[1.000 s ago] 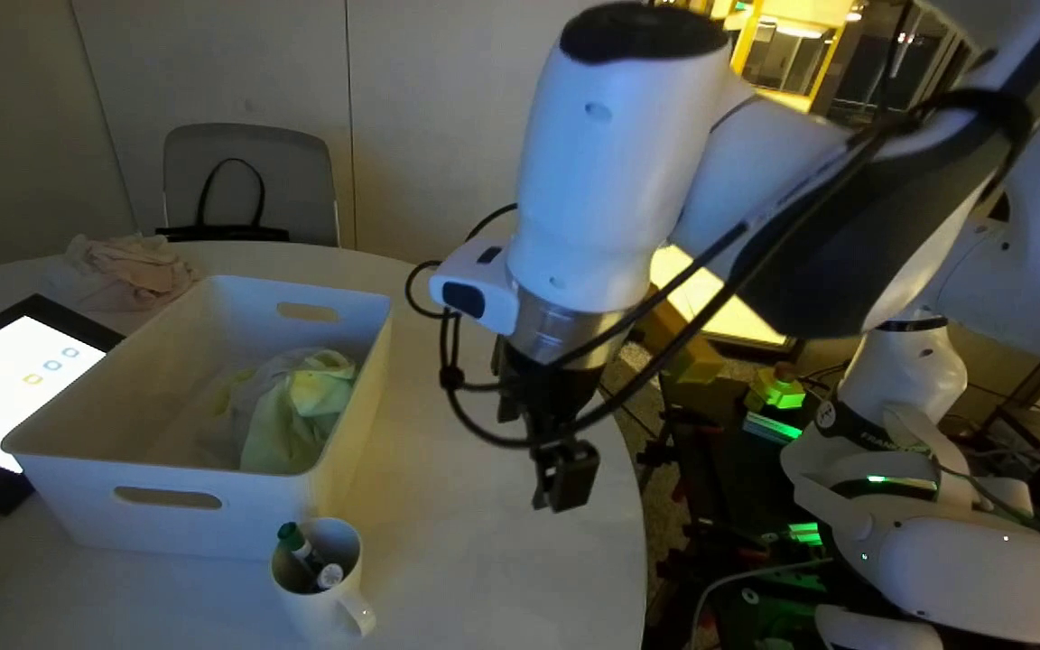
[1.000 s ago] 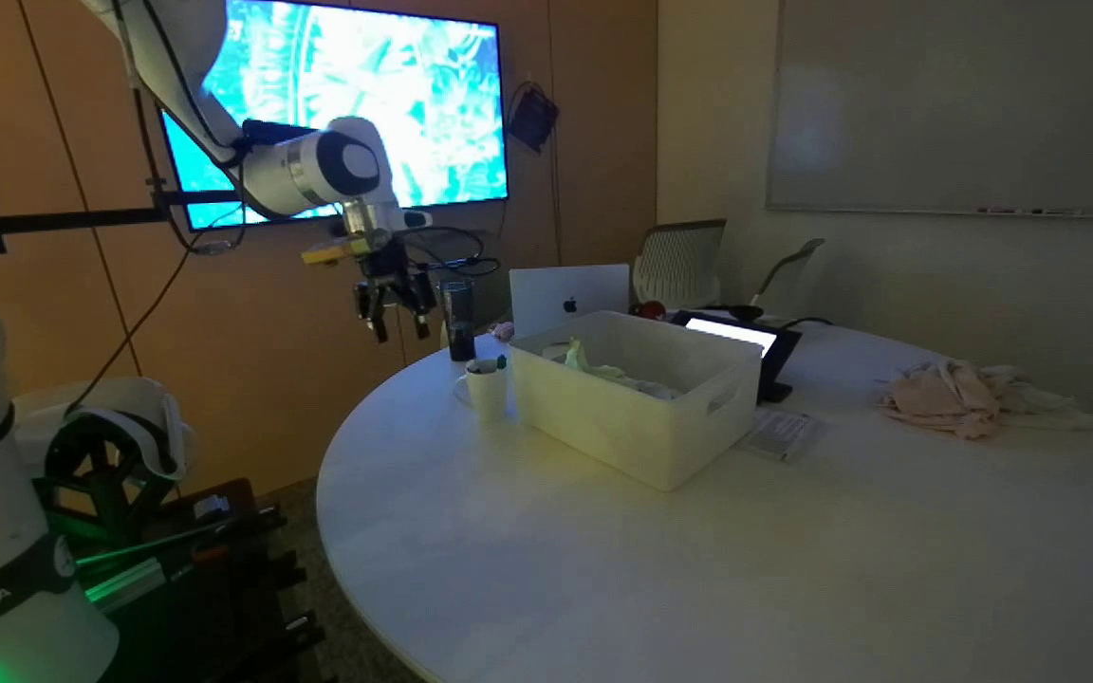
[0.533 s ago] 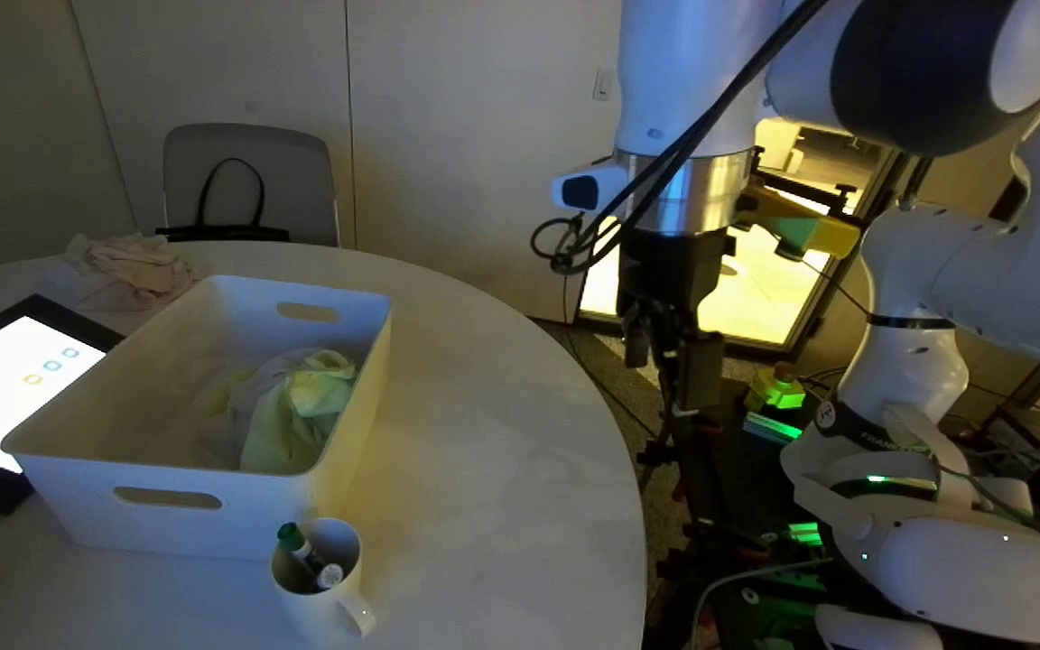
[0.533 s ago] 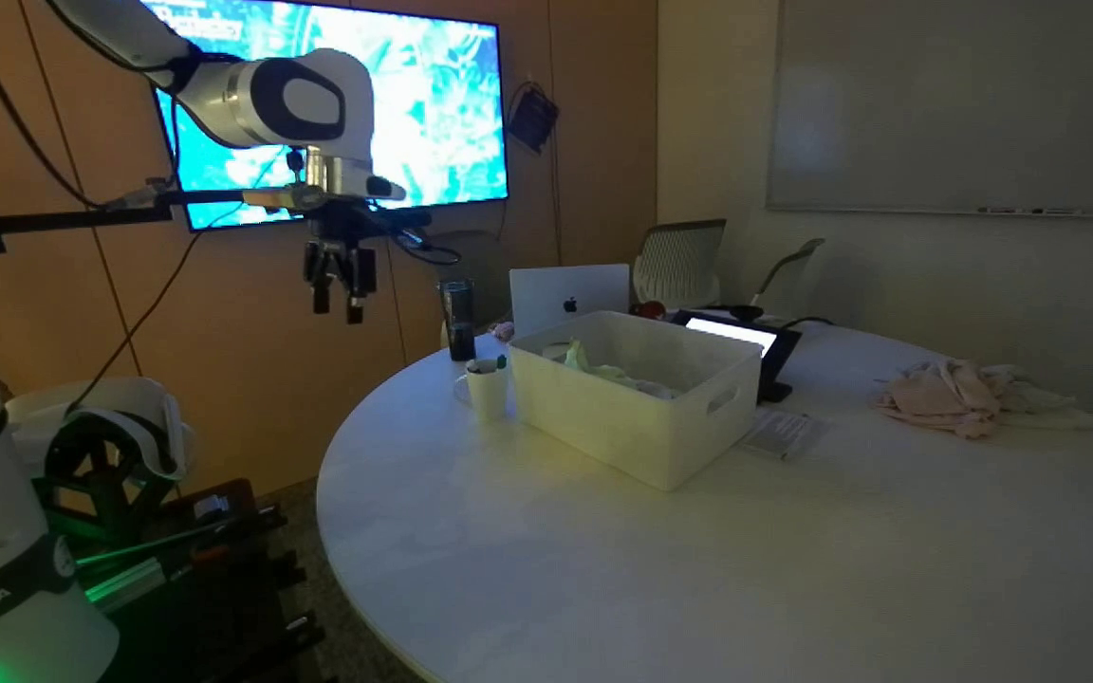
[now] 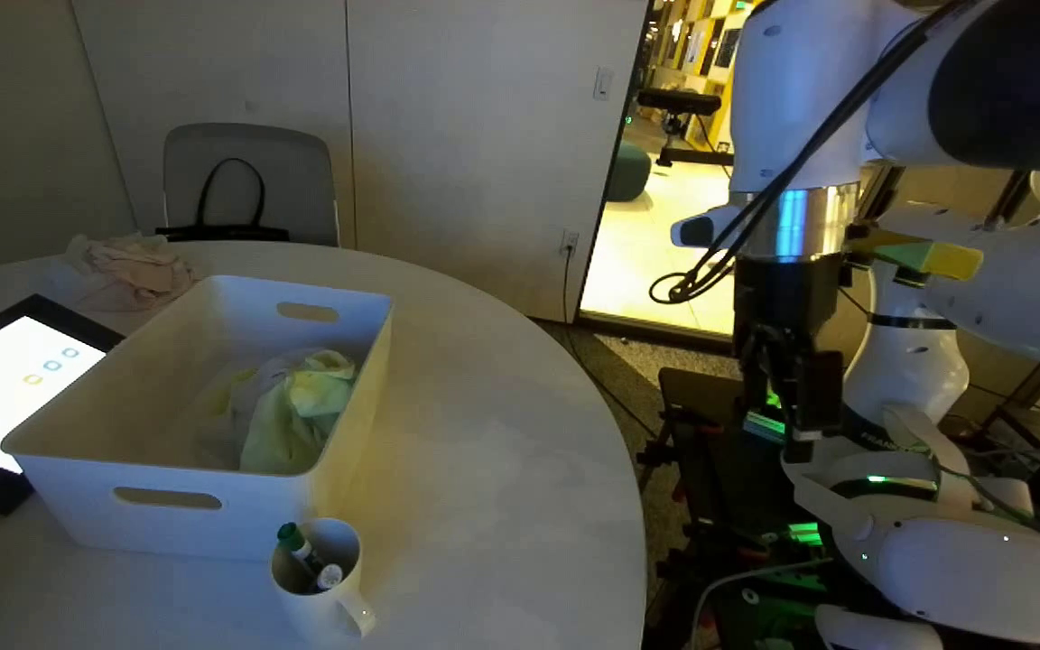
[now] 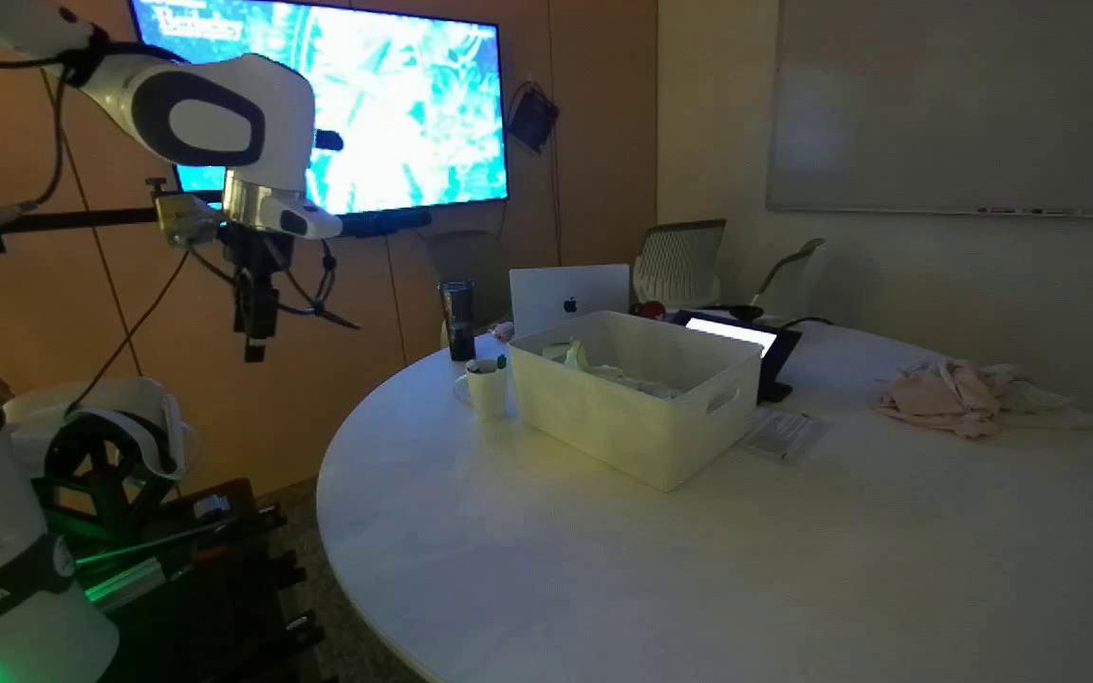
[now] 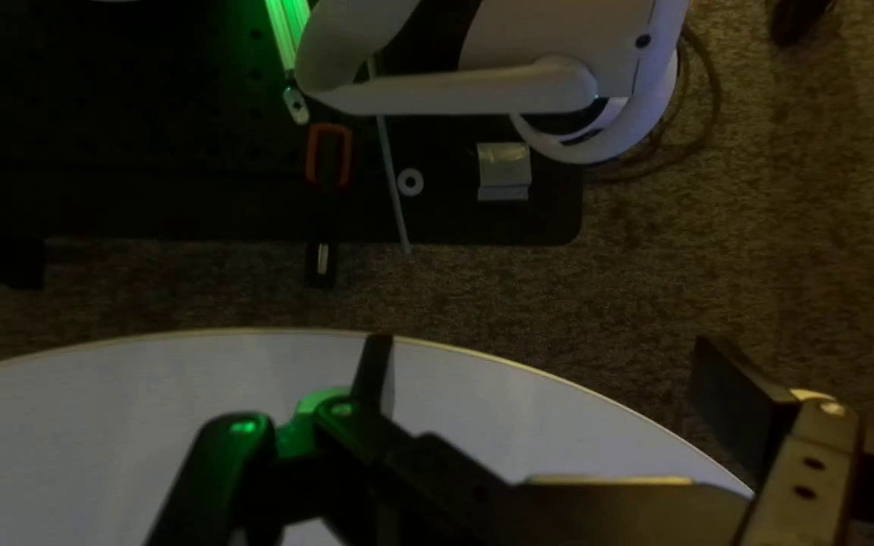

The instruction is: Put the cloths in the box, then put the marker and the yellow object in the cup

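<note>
While the gripper (image 7: 554,384) gapes empty, the bin (image 5: 249,516) well away holds cloths (image 5: 297,422) and the mug (image 5: 312,616) a green-capped marker (image 5: 303,550), the yellow object unconfirmed.

The claw (image 7: 547,383) has moved farther from the box (image 6: 594,417).

Both exterior views overlook table (image 5: 502,506), sharing box (image 5: 254,513); cup (image 5: 314,617) close in an exterior view. Wrist view faces down: floor (image 7: 740,265), table edge.

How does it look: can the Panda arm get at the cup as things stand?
Probably yes, after moving over: the pincer stands open and empty, and nothing visible covers the cup, though the box close beside it may crowd one side.
</note>
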